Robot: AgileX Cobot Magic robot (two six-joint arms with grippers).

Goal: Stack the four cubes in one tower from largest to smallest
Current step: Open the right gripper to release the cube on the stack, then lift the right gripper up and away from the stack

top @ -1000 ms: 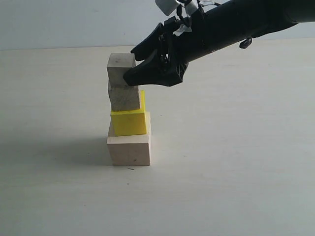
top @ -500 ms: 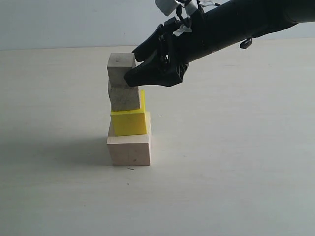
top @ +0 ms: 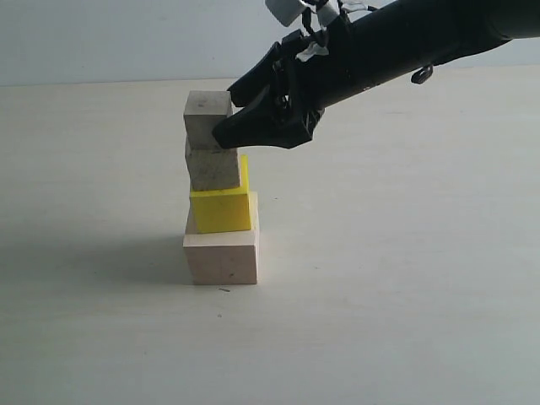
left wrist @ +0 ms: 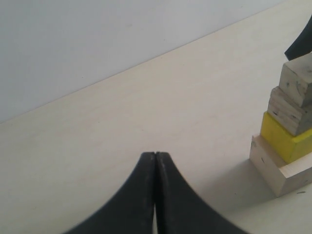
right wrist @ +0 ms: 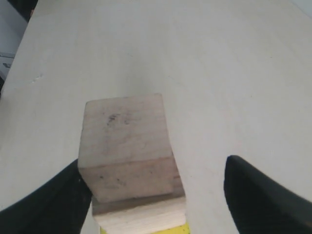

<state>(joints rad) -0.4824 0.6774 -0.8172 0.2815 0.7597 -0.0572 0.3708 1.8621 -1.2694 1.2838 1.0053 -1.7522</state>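
Your right gripper flanks the smallest cube atop the finished tower, jaws wide, gripping nothing. Next, back away right without nudging it.

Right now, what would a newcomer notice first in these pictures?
A tower of four cubes stands left of centre on the table, its bright yellow cube second from the bottom. The black right gripper reaches in from the upper right, jaws open on either side of the top cube.
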